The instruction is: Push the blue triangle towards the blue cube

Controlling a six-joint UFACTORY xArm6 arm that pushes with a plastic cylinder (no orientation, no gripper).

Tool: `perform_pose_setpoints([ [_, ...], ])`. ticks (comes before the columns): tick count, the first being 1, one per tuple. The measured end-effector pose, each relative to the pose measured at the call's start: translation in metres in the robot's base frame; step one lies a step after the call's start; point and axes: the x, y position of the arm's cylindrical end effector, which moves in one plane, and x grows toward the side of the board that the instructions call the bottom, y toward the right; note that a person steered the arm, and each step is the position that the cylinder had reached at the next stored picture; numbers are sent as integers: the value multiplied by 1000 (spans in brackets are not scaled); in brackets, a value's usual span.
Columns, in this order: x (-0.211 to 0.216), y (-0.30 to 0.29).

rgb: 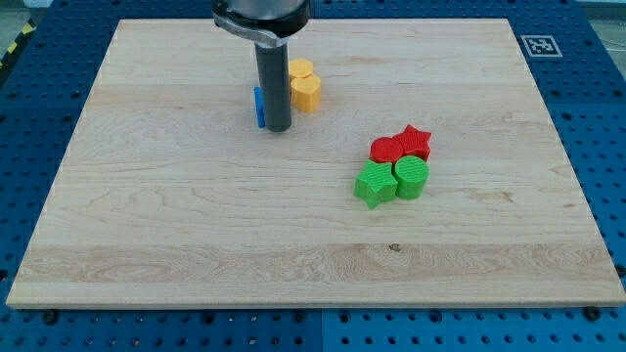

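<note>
1. Tool: no jaws to open or close, just a dark rod; my tip down on the bench, gripping nothing.
2. Task's thing: only a sliver of a blue block showing at the rod's left edge in the view, touching or just beside my tip; shape hidden, so cannot tell whether triangle or cube.
3. Progress: hard to judge. Only one blue piece visible; the other either hidden behind the rod or out of sight. Probably near the end of the push, if the two sit together there, but unconfirmed.
4. Neighbours: two yellow blocks just right of the rod, close enough to get nudged.
5. Well apart, toward the view's right: red star, red block, green star, green block, clustered and touching. Not in the way.
</note>
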Motion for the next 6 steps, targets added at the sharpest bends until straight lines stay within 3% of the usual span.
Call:
perform_pose_setpoints([
  [1,12,-4],
  [6,-20,-6],
])
